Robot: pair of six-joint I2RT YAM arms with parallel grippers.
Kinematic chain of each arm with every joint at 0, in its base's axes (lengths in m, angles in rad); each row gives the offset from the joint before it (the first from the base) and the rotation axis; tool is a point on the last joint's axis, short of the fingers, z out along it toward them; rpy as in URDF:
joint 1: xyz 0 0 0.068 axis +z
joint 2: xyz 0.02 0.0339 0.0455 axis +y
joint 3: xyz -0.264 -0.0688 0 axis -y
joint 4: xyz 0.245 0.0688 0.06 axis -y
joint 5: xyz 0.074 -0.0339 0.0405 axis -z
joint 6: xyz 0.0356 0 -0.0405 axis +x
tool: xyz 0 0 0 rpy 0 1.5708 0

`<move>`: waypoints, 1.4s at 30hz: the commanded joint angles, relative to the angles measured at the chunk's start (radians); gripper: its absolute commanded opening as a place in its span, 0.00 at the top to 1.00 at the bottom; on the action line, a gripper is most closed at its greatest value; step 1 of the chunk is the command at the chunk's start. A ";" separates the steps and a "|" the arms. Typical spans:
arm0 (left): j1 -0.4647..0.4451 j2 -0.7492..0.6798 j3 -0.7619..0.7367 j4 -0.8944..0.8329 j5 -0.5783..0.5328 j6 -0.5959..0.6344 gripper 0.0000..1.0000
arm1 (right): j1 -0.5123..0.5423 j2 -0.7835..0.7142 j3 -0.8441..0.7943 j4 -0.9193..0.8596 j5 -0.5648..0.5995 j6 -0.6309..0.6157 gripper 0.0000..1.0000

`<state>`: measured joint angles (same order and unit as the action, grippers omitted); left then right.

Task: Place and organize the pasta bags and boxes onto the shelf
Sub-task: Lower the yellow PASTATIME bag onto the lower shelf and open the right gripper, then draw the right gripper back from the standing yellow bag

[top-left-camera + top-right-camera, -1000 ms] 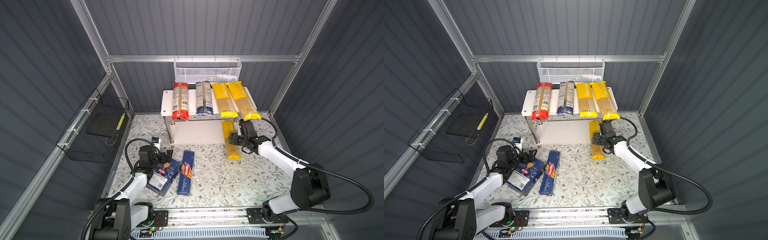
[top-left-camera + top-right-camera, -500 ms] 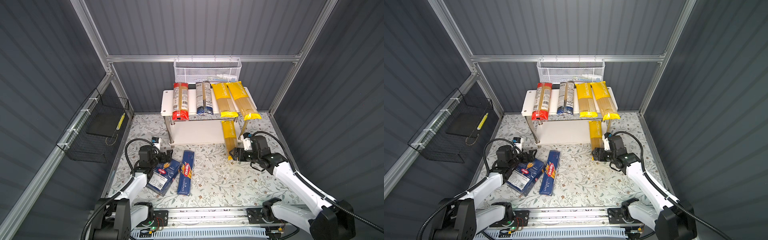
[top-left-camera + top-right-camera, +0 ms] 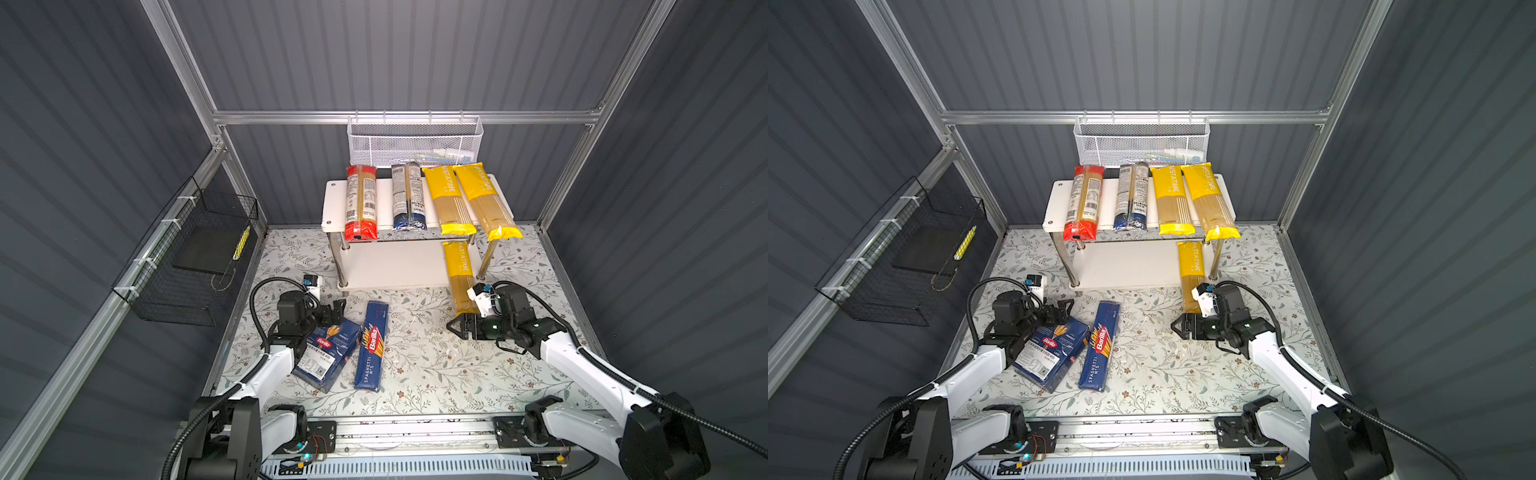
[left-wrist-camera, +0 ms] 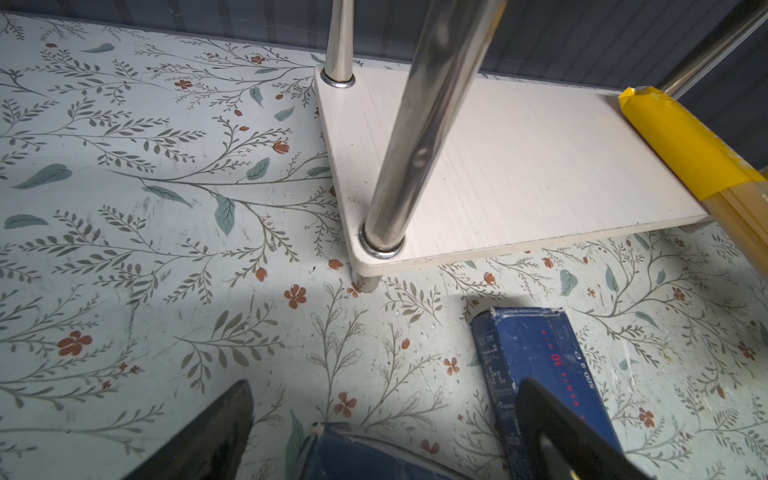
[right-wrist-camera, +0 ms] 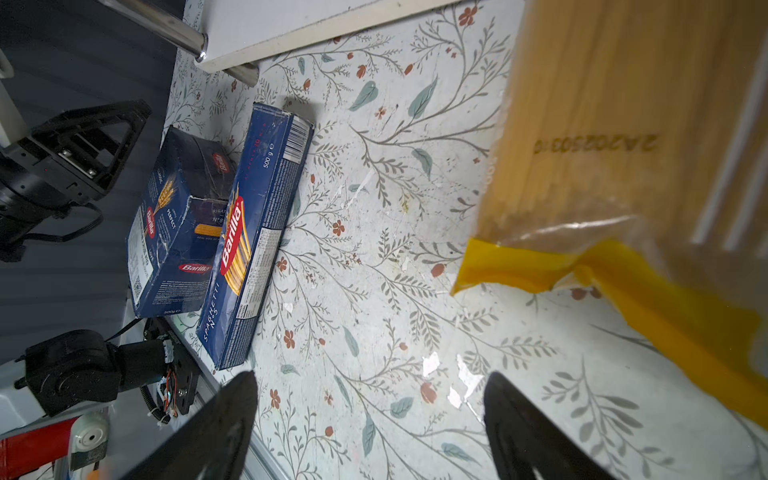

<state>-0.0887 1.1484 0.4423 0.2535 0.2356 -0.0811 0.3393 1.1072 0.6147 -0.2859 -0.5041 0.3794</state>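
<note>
The shelf (image 3: 334, 199) carries on its top board a red-ended bag (image 3: 360, 203), a blue-ended bag (image 3: 408, 197) and two yellow bags (image 3: 446, 199) (image 3: 484, 199). A third yellow bag (image 3: 459, 274) lies on the lower board (image 4: 519, 166), its near end jutting onto the floor. Just in front of that end my right gripper (image 3: 457, 328) (image 5: 370, 376) hangs open and empty, pointing left. A wide Barilla box (image 3: 328, 353) and a narrow spaghetti box (image 3: 372, 345) lie on the floor. My left gripper (image 3: 337, 311) (image 4: 384, 386) is open over the wide box's far corner, holding nothing.
A white mesh basket (image 3: 415, 141) hangs on the back rail above the shelf. A black wire basket (image 3: 195, 257) is fixed to the left wall. Chrome posts (image 4: 415, 137) stand at the lower board's corners. Flowered floor lies between the boxes and the right arm.
My right gripper has drawn back from the third yellow bag toward the front and opened wider, turning to point left. The bag stays on the lower board. The left arm is still.
</note>
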 commanded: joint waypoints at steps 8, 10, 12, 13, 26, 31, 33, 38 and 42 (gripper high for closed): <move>0.004 -0.004 0.024 -0.016 -0.001 0.002 0.01 | 0.002 0.061 -0.058 0.181 0.004 0.021 0.11; 0.004 -0.004 0.024 -0.016 0.000 0.003 0.01 | 0.002 0.060 -0.070 0.215 0.009 0.030 0.11; 0.004 -0.005 0.023 -0.016 0.001 0.003 0.01 | 0.003 0.060 -0.073 0.227 0.027 0.033 0.11; 0.004 -0.004 0.024 -0.016 0.000 0.003 0.01 | 0.004 0.060 -0.073 0.232 0.033 0.030 0.10; 0.004 -0.005 0.022 -0.015 0.000 0.002 0.01 | 0.003 0.129 -0.012 0.293 0.093 0.034 0.09; 0.004 -0.005 0.023 -0.014 0.000 0.004 0.01 | 0.003 0.129 0.006 0.309 0.115 0.030 0.09; 0.004 -0.006 0.022 -0.014 0.000 0.003 0.01 | 0.002 0.146 0.013 0.320 0.123 0.033 0.08; 0.004 -0.006 0.023 -0.014 -0.001 0.002 0.01 | 0.002 0.194 0.036 0.343 0.114 0.033 0.08; 0.004 -0.005 0.023 -0.014 0.000 0.002 0.01 | 0.002 0.202 0.050 0.360 0.145 0.037 0.08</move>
<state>-0.0887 1.1484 0.4423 0.2531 0.2356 -0.0811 0.3401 1.3033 0.6254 0.0231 -0.4004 0.4164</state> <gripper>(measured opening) 0.993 0.923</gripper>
